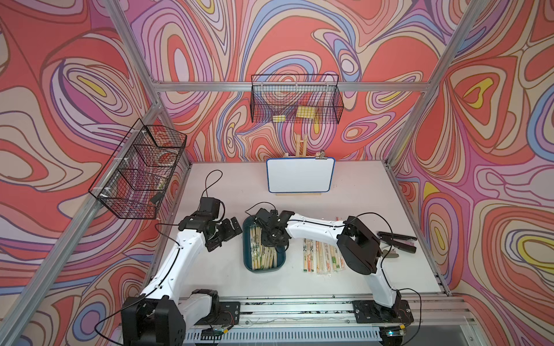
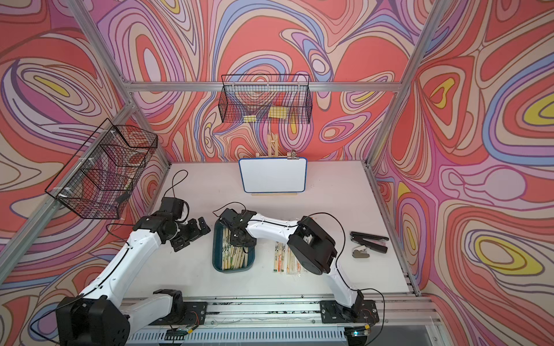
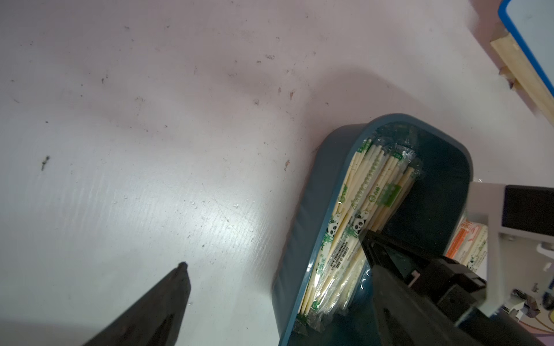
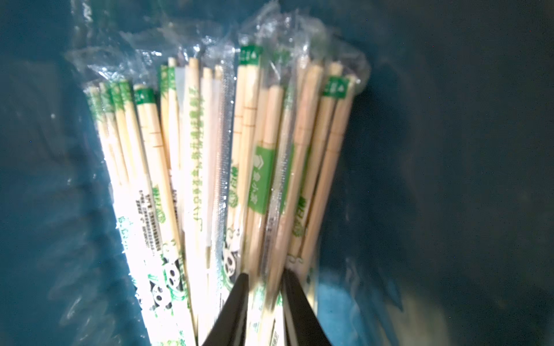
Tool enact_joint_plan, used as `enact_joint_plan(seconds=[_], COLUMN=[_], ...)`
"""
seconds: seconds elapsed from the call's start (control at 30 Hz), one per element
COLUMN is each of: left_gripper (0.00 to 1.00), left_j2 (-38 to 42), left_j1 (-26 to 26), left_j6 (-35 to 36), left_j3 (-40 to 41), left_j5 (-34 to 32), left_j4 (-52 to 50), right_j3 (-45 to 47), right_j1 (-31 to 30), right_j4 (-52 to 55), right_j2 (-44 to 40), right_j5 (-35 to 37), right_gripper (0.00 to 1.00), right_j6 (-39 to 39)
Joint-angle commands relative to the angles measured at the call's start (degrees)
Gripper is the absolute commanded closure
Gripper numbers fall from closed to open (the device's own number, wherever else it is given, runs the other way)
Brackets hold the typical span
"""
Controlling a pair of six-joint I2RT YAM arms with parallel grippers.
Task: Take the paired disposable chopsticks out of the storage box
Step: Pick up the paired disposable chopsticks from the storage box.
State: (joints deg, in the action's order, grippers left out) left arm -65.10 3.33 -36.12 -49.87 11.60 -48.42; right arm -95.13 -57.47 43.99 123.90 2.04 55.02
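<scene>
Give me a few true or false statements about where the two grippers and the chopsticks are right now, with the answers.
1. The right gripper is down in the box, straddling some chopsticks. True.
2. The left gripper is shut. False: its jaws stand wide apart, beside the box.
3. Every pair is inside the box. False: a row lies on the table beside it.
4. A stapler lies on the table. True.
</scene>
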Motion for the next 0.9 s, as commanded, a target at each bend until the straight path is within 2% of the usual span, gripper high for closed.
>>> enact_joint_plan(seconds=[0.0, 0.23, 0.4, 0.87], left_gripper=[0.0, 0.0, 0.0, 0.0], left_j2=[-0.5, -0.3, -0.3, -0.2], left_j1=[-0.4, -0.5, -0.5, -0.6], left_j6=[1.0, 0.8, 0.7, 0.5], left_j3=[-0.5, 0.0, 0.0, -0.8], left_j5=[0.4, 0.7, 0.9, 1.1], left_j4=[0.2, 0.6, 0.7, 0.2], right_j3=[-1.2, 0.1, 0.8, 0.5], right_j1=[-0.2, -0.2, -0.2, -0.2], right_j4=[0.6, 0.4, -0.1, -2.2], right_j2=[2.0, 0.8, -0.6, -9.0], right_j5=[0.0, 0.3, 0.2, 0.1], right_gripper=[0.79, 0.89, 1.0, 1.0], right_j6=[0.3, 0.3, 0.3, -0.5])
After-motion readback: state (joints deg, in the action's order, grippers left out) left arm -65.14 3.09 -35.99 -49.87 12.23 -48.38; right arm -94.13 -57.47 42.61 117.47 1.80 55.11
